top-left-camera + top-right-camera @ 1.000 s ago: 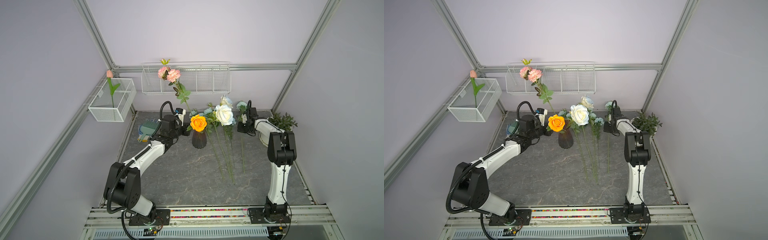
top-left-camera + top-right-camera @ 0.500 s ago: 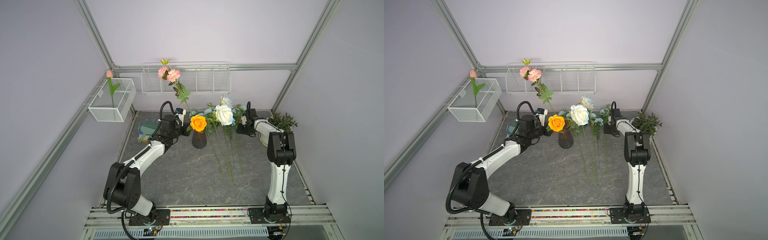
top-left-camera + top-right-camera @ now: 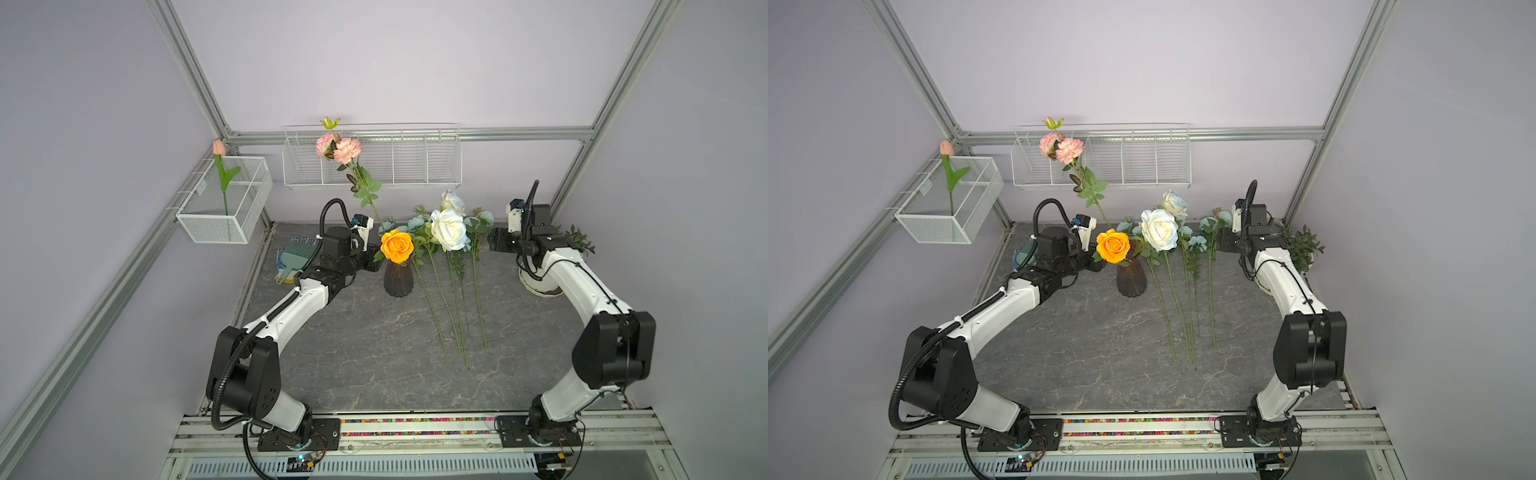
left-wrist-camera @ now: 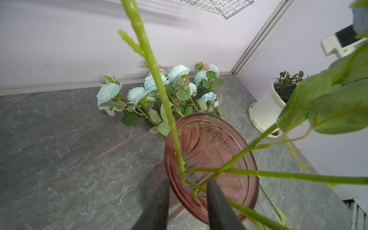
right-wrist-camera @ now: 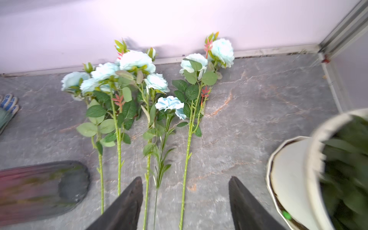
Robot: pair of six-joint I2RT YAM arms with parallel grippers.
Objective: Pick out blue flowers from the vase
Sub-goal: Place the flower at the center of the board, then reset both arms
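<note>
The dark ribbed vase (image 3: 398, 279) (image 3: 1131, 279) stands at mid-table with an orange rose (image 3: 397, 246) and tall pink carnations (image 3: 338, 147) rising from it. Several blue flowers (image 5: 137, 59) (image 4: 108, 92) lie flat on the table to its right, heads toward the back wall, stems side by side (image 3: 478, 299). Two white roses (image 3: 448, 229) show above them; I cannot trace their stems. My left gripper (image 4: 187, 191) (image 3: 372, 264) is slightly open astride the vase rim (image 4: 253, 159), one finger outside, one over the mouth. My right gripper (image 5: 185, 179) (image 3: 492, 241) hangs open over the lying stems, holding nothing.
A white plant pot (image 3: 536, 284) (image 5: 294, 179) stands close to the right arm. Wire baskets hang on the back wall (image 3: 415, 166) and the left wall (image 3: 224, 220), the latter holding a pink tulip. A glove and a green brush (image 3: 295, 257) lie behind the left arm.
My right gripper has opened and let go of a blue flower, which now lies flat beside the others. My left gripper's jaws have parted a little at the vase rim.
</note>
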